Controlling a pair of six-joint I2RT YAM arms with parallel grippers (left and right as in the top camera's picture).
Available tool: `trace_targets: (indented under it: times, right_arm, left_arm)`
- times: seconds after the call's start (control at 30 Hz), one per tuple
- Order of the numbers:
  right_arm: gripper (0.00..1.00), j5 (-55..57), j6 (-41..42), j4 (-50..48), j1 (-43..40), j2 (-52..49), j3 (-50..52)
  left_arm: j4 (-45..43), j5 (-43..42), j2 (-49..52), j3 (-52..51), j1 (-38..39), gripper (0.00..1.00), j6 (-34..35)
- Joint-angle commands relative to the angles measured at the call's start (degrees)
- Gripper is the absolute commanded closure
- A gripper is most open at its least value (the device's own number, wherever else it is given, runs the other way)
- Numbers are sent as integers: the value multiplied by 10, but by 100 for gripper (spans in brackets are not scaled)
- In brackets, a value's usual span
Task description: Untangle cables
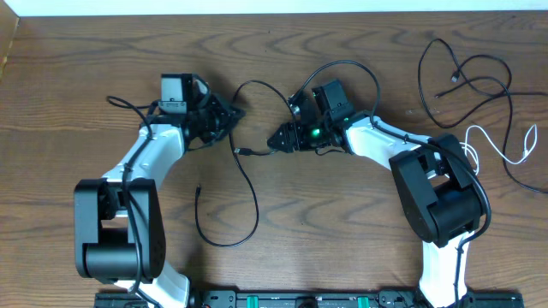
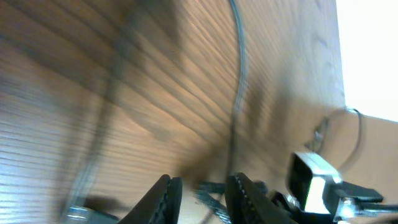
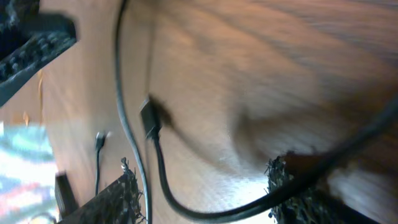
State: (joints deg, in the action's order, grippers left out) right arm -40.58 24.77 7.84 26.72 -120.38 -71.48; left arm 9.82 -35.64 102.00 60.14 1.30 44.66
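A thin black cable point(image 1: 254, 197) loops across the middle of the table, with a small plug point(image 1: 244, 151) lying between the two grippers. My left gripper point(image 1: 224, 120) is raised over the wood just left of it. In the left wrist view its jaws point(image 2: 202, 196) are open, with a blurred cable point(image 2: 239, 62) running away ahead of them. My right gripper point(image 1: 278, 139) faces the left one. In the right wrist view its jaws point(image 3: 205, 193) are wide open, with the black cable point(image 3: 158, 168) and its plug point(image 3: 149, 118) passing between the fingers.
A second loose black cable point(image 1: 467, 73) sprawls at the back right. A white cable point(image 1: 501, 152) lies by the right edge next to the right arm's elbow. The left arm's finger point(image 3: 31, 43) shows at the top left of the right wrist view.
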Motion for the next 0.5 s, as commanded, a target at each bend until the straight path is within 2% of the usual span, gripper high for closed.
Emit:
trace_targets:
  times: [0.0,0.07,0.2,0.37,0.47]
  right_arm:
    - [34,49,65,1,-8,-7,4]
    - [32,51,66,1,-11,-7,4]
    - [27,93,137,9,-12,-7,4]
    - [28,102,177,3,-11,-7,4]
    - [29,127,176,7,-11,-8,4]
  left_arm:
    - [35,119,-6,13,-5,63,-60]
    - [47,140,-2,11,-3,58,-82]
    - [49,137,11,0,9,38,-120]
    - [47,139,16,0,17,36,-167]
    - [47,150,28,0,25,36,-166]
